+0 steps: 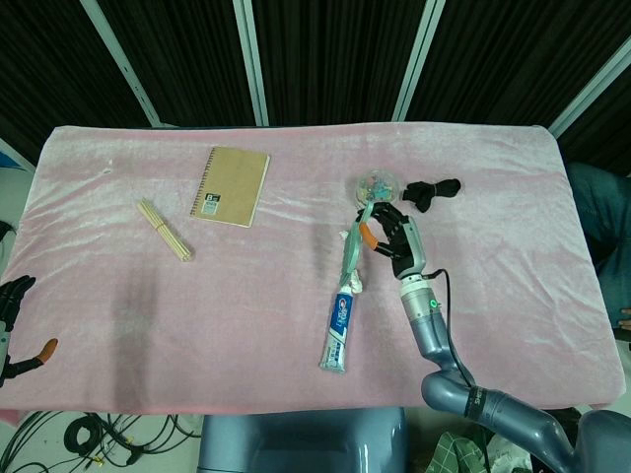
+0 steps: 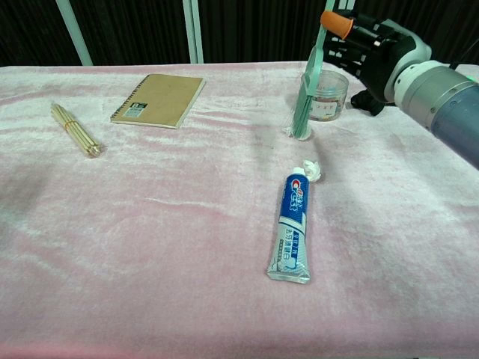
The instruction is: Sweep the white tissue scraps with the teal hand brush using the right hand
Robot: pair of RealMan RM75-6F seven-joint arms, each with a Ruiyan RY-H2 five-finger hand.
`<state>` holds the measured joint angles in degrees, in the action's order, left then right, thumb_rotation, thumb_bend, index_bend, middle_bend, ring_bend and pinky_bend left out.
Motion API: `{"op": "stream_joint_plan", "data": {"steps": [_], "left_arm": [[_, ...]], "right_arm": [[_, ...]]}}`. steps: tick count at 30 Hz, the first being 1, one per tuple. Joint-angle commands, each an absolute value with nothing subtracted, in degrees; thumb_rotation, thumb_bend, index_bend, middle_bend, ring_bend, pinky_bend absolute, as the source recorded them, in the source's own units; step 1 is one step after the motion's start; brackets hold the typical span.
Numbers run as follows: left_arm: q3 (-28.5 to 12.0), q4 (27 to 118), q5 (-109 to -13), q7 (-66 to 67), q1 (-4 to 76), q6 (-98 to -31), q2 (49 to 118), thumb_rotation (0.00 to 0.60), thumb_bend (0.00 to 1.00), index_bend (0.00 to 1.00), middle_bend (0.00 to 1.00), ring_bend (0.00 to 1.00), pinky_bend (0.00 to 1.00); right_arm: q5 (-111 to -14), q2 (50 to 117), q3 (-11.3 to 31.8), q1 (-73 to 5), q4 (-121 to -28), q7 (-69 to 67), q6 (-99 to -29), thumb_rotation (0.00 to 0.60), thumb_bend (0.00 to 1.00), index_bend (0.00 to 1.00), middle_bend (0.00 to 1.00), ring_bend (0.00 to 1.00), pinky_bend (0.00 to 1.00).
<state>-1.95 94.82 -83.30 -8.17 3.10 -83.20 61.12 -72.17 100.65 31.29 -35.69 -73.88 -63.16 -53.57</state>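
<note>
Tissue scraps, light and flimsy, lie by the toothpaste; your right hand clamps the stiff teal brush by its handle, so sweep gently.

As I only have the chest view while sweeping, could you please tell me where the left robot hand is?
Observer: The left robot hand hovers over the table's left edge, near the front corner in the head view.
Operator: Thank you. What lies behind the right robot hand?
Observer: A black cloth item lies just right of the round container, beyond the hand that grips the teal brush.
</note>
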Motion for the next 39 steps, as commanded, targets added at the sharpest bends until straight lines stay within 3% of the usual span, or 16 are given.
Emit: {"op": "stream_joint_plan", "data": {"steps": [1,13,20,29,35,39], "left_arm": [[-1.95,94.81,-83.37,-8.11,3.07,-83.30,61.14,0.600,0.28,0.07,0.04,0.00,0.24],[-1.84,95.08,-83.36,-7.56,2.99,-83.37,61.15,0.600,0.28,0.07,0.04,0.00,0.24],[-1.85,95.35,-82.99,-7.29,3.02,-83.08,61.04,0.600,0.28,0.07,0.04,0.00,0.24],[-1.80,95.50,-82.93,-6.79,3.05,-82.98,61.03,0.600,0.28,0.07,0.04,0.00,0.24],[-1.87,95.60,-82.76,-6.87,3.03,-82.97,61.00,0.600,0.28,0.07,0.04,0.00,0.24],[-1.86,95.52,-82.82,-6.99,3.07,-82.89,60.97,0.600,0.28,0.07,0.04,0.00,0.24]], "right_arm": [[-74.89,99.19,29.49,-35.44,-71.15,-58.48,-56.10,0.600,0.42,0.82,0.65,0.33,0.16],[-86.17,94.73,17.72,-32.85,-60.28,-36.57,-65.17,0.600,0.42,0.82,0.66,0.34,0.16],[-92.67,90.40,10.96,-34.06,-55.49,-26.23,-64.20,0.600,0.42,0.83,0.66,0.34,0.16],[-89.26,86.88,8.79,-35.32,-59.53,-17.25,-56.21,0.600,0.40,0.83,0.66,0.34,0.16],[-81.02,86.01,10.54,-36.94,-64.77,-10.60,-47.61,0.600,0.39,0.83,0.66,0.35,0.16],[-75.66,86.43,11.64,-37.45,-66.68,-3.43,-45.42,0.600,0.38,0.83,0.66,0.35,0.16]]}}
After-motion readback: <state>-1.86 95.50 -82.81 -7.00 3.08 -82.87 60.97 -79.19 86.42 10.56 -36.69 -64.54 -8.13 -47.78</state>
